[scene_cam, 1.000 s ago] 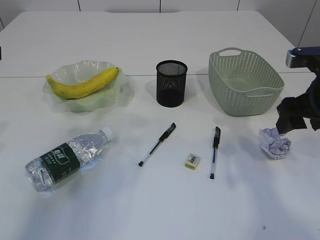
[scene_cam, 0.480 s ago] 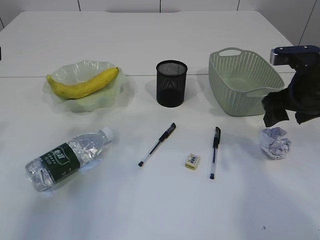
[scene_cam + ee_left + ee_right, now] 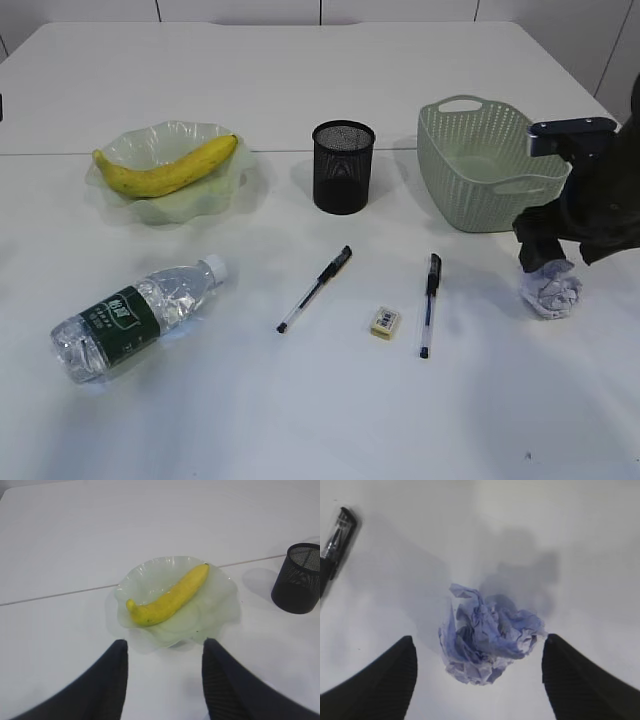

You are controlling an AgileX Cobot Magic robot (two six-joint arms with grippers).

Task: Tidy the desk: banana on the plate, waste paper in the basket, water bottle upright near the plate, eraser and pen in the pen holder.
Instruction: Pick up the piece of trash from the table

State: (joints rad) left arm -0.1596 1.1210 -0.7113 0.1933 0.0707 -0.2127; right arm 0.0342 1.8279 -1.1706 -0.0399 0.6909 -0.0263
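The banana (image 3: 165, 170) lies in the pale green plate (image 3: 205, 205). My left gripper (image 3: 165, 644) hovers open in front of the plate (image 3: 220, 605), empty, and is out of the exterior view. The waste paper (image 3: 552, 290), a crumpled bluish ball, sits in front of the basket's right end. My right gripper (image 3: 479, 640) stands open just above the paper (image 3: 490, 640), a finger on each side, not touching. The water bottle (image 3: 135, 315) lies on its side. Two pens (image 3: 316, 288) (image 3: 428, 303) and the eraser (image 3: 385, 321) lie in front of the pen holder (image 3: 343, 167).
The basket holds nothing that I can see. The right arm (image 3: 600, 200) hangs over the basket's right end. A seam in the tabletop (image 3: 280, 152) runs behind the plate, pen holder and basket.
My right arm has moved left and down, bringing its open gripper over the waste paper. Nothing on the table has shifted.
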